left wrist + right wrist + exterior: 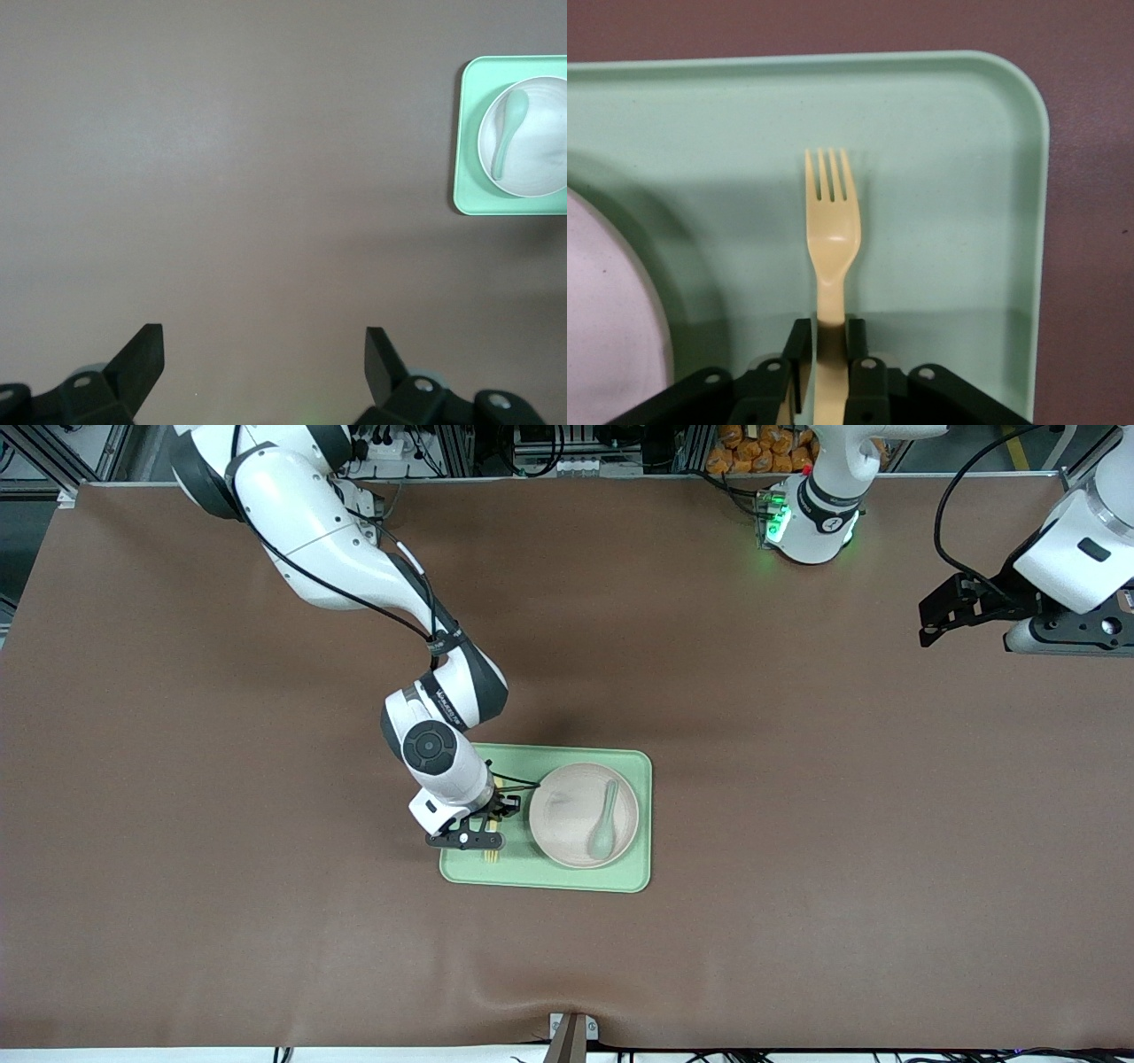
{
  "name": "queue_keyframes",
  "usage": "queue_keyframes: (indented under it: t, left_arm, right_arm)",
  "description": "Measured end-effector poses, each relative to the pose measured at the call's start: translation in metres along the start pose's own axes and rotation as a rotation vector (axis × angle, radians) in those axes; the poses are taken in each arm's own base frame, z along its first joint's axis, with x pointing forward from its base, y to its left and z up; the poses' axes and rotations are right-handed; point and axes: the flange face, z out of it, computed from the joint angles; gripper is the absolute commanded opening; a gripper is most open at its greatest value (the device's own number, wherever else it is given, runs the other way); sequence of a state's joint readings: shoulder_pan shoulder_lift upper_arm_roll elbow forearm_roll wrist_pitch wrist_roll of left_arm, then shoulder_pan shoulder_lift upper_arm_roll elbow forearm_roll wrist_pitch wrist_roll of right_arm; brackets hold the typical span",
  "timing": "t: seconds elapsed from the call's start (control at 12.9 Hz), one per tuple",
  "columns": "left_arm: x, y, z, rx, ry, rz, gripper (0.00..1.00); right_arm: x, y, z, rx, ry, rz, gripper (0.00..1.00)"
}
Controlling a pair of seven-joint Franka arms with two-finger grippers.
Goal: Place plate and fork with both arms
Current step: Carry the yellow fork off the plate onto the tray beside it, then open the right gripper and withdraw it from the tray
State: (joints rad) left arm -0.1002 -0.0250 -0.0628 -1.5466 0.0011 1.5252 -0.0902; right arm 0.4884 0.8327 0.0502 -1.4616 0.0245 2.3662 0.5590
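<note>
- We see the fork (831, 237) lying flat on the green tray (567, 875), in the strip beside the plate (576, 802), toward the right arm's end of the table.
- The right gripper (485, 825) is low over that strip, right on top of the fork's handle. In its wrist view the two fingers (799, 354) sit close on each side of the handle, touching it or very nearly. We think they are just starting to let go.
- The fork's long line runs straight out from between the fingers, with the tines pointing away from the gripper.
- The plate sits on the tray with a green spoon (605, 825) in it. Fork and plate lie side by side and do not touch.
- The tray floor under the fork is flat and bare. There is a little room on each side, so we think a straight lift up is safe.
- The left gripper (264, 367) waits well apart over the brown table (797, 779), fingers spread wide, holding nothing.
</note>
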Motion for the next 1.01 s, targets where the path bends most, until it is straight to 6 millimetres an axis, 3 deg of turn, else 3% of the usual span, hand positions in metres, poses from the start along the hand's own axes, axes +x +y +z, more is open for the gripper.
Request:
queue_keyframes:
  t: [0.23,0.39,0.47,0.54,0.7,1.01]
  left_arm:
    - [0.000,0.000,0.000,0.000,0.000,-0.001,1.00]
    - [0.000,0.000,0.000,0.000,-0.001,-0.001,1.00]
    - [0.000,0.000,0.000,0.000,-0.001,-0.001,1.00]
    - [0.000,0.000,0.001,0.000,-0.001,-0.001,1.00]
    - [0.000,0.000,0.001,0.000,-0.001,-0.001,1.00]
    - [0.000,0.000,0.001,0.000,-0.001,-0.001,1.00]
  right_arm:
    - [0.003,-0.003,-0.015,0.009,0.014,0.000,0.59]
    - [0.010,-0.005,-0.037,-0.003,-0.005,0.003,0.78]
    - [0.018,-0.005,-0.056,-0.010,-0.015,0.008,0.94]
    - [0.029,-0.002,-0.078,-0.013,-0.021,0.019,1.00]
    - [0.051,0.018,-0.110,0.009,-0.024,0.058,1.00]
    - [0.088,0.075,-0.145,0.101,-0.013,0.093,1.00]
